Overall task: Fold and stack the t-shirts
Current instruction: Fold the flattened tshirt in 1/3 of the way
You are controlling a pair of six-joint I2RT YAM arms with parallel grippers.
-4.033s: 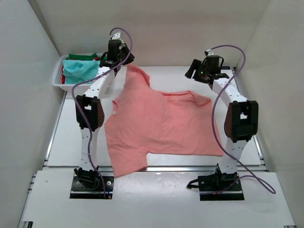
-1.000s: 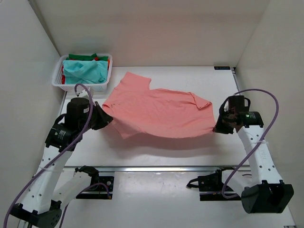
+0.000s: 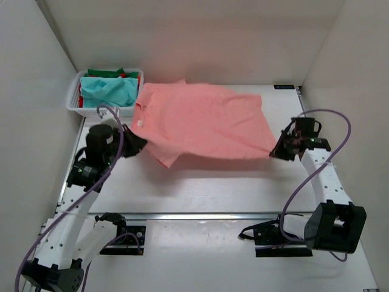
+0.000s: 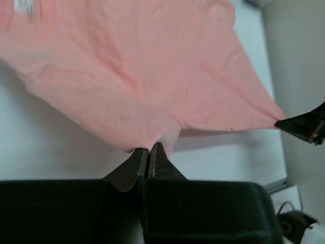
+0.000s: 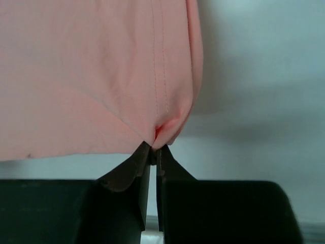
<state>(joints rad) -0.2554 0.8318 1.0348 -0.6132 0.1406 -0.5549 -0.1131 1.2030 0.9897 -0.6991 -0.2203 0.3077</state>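
Left pincer (image 4: 149, 148) is clamped on a thin pinch of the salmon-pink collared cloth shirt (image 3: 203, 118). Right pincer (image 5: 154, 145) grips a hem corner the same way. Shirt hangs taut just right of the white plastic lattice basket (image 3: 73, 104), over the white counter (image 3: 213, 185). My worries: the small bites slip under tension, or the collar end snags the basket.

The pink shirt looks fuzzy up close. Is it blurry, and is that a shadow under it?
Left wrist view: the shirt is blurry, its white tag smeared. Right wrist view: sharper, the stitching shows. Top view: yes, a soft grey shadow lies on the table under it.
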